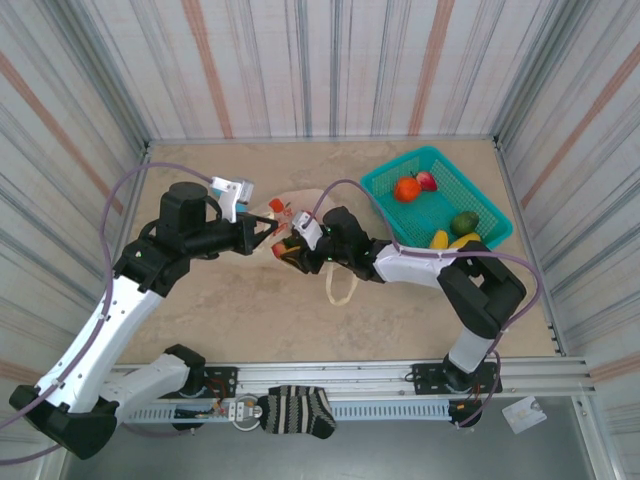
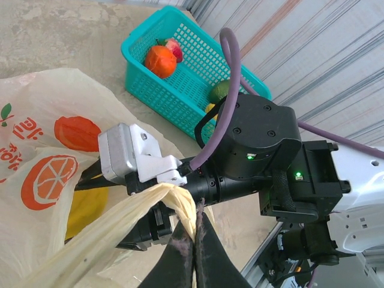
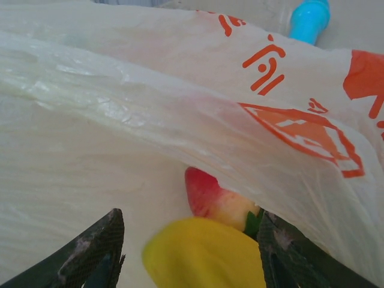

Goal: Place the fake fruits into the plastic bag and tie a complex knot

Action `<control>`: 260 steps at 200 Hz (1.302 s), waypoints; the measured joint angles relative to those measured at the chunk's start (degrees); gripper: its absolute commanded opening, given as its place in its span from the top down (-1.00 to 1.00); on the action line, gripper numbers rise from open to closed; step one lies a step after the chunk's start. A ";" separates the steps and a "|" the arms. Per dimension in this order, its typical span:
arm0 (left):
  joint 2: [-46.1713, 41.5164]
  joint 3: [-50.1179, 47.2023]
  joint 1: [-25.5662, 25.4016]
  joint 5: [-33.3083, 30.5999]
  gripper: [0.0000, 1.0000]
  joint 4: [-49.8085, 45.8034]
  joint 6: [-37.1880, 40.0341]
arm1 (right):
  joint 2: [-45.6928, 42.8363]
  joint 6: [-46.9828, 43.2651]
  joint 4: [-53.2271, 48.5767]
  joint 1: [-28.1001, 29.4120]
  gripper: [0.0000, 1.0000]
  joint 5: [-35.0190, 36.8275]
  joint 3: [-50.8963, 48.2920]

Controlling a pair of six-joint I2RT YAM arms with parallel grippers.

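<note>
On the beige bench (image 1: 250, 325), the plastic bag (image 2: 36, 120) is pinched by its handle in the closed left end effector (image 2: 193, 219), a yellow fruit (image 3: 204, 261) lies inside the bag between the parted fingers of the right end effector (image 3: 191, 240) beside a red fruit (image 3: 207, 192), and the basket fruits (image 1: 406, 188) in the teal basket (image 1: 385, 172) and the knot are judged left to do.

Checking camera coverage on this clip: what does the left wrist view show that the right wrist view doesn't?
Left wrist brings the teal basket holding an orange fruit and a green fruit, plus the left gripper shut on the bag handle. Right wrist brings the bag's inside: the right gripper, open around a yellow fruit, a red-and-yellow fruit behind it. Both share the plastic bag with red-orange prints.
</note>
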 measured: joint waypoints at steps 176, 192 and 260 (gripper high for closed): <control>-2.95 -1.68 -0.02 -1.51 1.00 1.16 0.13 | -27.58 17.68 -35.34 -8.90 1.00 32.09 4.42; -3.02 -1.88 0.00 -1.55 1.00 1.53 0.59 | -28.35 21.86 -40.17 -13.16 1.00 37.38 6.43; -3.93 -6.49 0.00 -2.14 1.00 4.31 2.10 | -36.26 37.20 -59.58 -33.29 0.83 34.23 6.64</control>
